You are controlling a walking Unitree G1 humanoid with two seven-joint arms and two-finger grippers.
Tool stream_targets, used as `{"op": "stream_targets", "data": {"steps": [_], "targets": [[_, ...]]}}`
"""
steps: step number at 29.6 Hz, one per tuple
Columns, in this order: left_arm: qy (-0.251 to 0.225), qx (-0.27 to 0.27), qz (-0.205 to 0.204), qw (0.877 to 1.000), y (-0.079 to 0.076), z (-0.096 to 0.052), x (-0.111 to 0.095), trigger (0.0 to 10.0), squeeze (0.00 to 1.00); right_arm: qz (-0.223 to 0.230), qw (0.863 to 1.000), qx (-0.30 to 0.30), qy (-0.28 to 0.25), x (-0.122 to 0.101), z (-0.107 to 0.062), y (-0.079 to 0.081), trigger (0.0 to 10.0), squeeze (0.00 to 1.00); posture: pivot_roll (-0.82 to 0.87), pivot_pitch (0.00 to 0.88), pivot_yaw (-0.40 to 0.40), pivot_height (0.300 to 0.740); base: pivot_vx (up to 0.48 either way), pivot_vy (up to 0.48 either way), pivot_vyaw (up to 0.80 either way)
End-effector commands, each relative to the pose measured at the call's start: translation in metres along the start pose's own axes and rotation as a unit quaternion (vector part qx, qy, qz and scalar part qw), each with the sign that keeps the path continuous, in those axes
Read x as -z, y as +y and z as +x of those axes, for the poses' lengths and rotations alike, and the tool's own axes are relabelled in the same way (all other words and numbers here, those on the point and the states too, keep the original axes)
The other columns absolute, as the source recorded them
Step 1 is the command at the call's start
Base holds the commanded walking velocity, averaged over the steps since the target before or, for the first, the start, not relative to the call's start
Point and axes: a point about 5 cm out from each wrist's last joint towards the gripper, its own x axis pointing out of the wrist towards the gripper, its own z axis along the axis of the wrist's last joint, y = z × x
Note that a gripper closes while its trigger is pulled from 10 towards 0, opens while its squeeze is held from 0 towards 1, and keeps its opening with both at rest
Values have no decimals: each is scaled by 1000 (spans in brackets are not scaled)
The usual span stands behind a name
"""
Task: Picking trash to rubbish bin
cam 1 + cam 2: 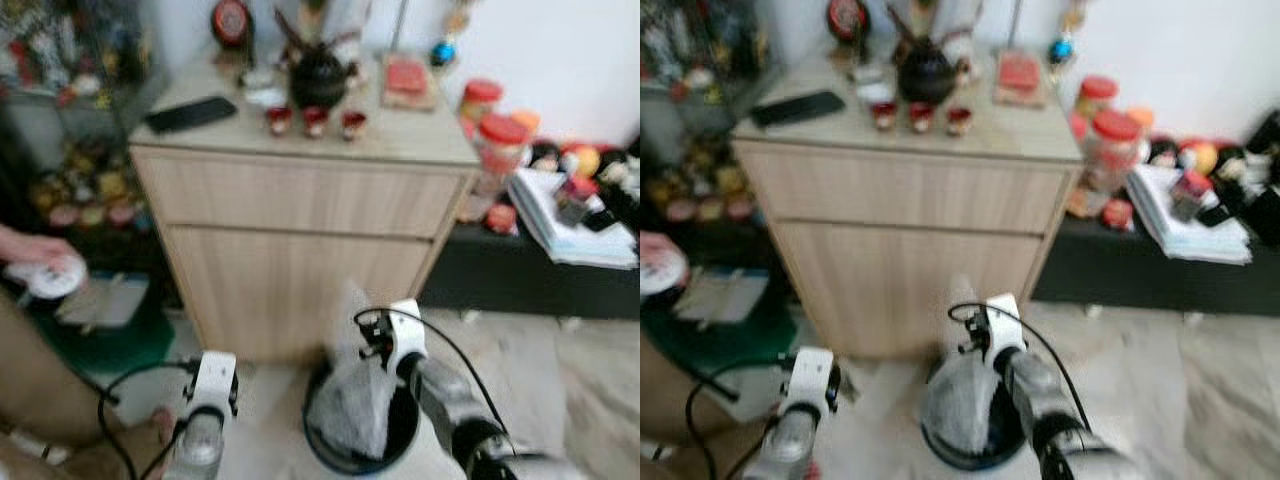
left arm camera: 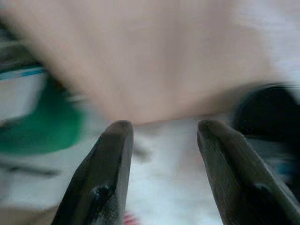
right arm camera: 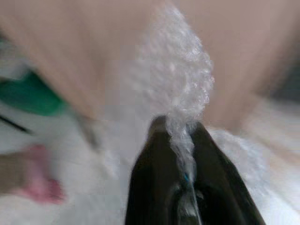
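A sheet of clear bubble wrap (image 1: 352, 400) hangs over a round black rubbish bin (image 1: 318, 445) on the floor before a wooden cabinet. My right gripper (image 3: 180, 133) is shut on the upper edge of the bubble wrap (image 3: 185, 89), and its wrist (image 1: 402, 340) is above the bin. The lower part of the wrap lies inside the bin (image 1: 940, 445). My left gripper (image 2: 164, 129) is open with nothing between its fingers, and its wrist (image 1: 210, 385) is left of the bin, low over the floor.
The wooden cabinet (image 1: 300, 220) stands just behind the bin, with a teapot, small cups and a phone on top. A person's hand (image 1: 35, 255) and leg are at the left. A low black shelf (image 1: 520, 275) with books and jars runs to the right.
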Motion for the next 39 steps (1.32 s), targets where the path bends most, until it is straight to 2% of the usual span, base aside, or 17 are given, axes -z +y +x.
{"op": "stream_targets", "data": {"steps": [1,7,16,23,39], "targets": [[15,9,-4,1000,0,-2,7,10000,0,6,1000,1,-1,-1,1,2,10000,0,101,56,-99,740,0,0,-750],[17,19,-8,1000,-3,-2,6,10000,0,4,1000,-1,-3,-2,1,1,10000,0,97,64,-108,740,0,0,-738],[17,21,-12,1000,-3,-2,6,10000,0,1,1000,-5,-7,-2,1,2,10000,0,94,69,-115,740,0,0,0],[3,-2,-27,1000,1,-2,3,10000,0,-2,1000,-11,-7,-2,1,3,10000,0,85,56,-119,740,0,0,0],[-3,-4,-23,1000,-1,0,0,10000,0,-11,1000,-15,-6,-3,1,3,10000,0,82,28,-129,740,0,0,0]]}}
